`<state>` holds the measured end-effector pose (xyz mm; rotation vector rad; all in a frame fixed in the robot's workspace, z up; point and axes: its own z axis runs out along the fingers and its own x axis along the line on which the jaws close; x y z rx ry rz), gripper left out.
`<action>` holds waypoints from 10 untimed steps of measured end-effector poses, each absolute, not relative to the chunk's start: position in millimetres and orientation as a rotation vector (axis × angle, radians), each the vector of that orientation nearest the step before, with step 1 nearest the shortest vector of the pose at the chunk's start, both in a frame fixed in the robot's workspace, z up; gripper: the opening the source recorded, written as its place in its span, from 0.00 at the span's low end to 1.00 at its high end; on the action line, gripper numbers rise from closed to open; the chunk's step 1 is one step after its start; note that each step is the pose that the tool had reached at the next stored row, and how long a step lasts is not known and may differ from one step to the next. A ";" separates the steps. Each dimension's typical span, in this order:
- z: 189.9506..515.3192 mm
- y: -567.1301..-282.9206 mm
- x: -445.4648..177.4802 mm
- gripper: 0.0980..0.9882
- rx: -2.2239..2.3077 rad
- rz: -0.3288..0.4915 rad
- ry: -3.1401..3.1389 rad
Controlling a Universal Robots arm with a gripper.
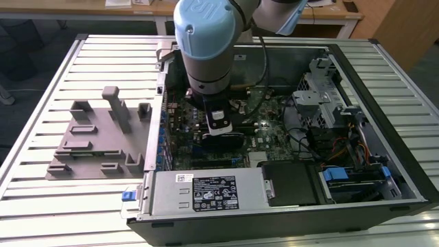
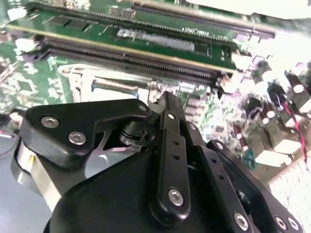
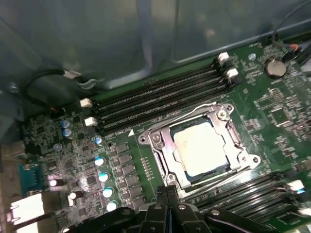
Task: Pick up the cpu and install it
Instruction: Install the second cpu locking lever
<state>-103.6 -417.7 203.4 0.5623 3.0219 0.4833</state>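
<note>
The cpu (image 3: 200,147) lies flat in the metal-framed socket (image 3: 160,145) on the green motherboard (image 3: 121,160), between two banks of long black memory slots (image 3: 160,94), its pale silver top facing up. In the first wrist view the gripper (image 3: 167,204) hangs just beside the socket's near edge with its fingers (image 3: 162,199) pressed together, and nothing is held between them. The second wrist view shows the gripper's black linkage close above the board.

In the exterior view the arm (image 1: 205,46) reaches down into the open computer case (image 1: 384,118), which lies on its side on a slatted table (image 1: 41,77). A grey tray (image 1: 89,139) sits on the table at the exterior view's left, well apart from the gripper.

The chip looks light, stiff and thin (a flat metal plate, by the look of it), with a smooth top likely to be slippery. Its underside and the socket's contacts are probably fragile, so it should stay level. The sensible hold is on two opposite edges, not the flat face.
</note>
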 end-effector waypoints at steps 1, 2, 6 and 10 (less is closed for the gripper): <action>207.0 -417.7 -103.6 0.01 0.562 0.483 3.022; 210.5 -417.7 -103.6 0.01 0.562 0.483 3.022; 227.1 -417.6 -102.0 0.01 0.567 0.426 3.022; 227.2 -417.4 -99.1 0.01 0.574 0.345 3.021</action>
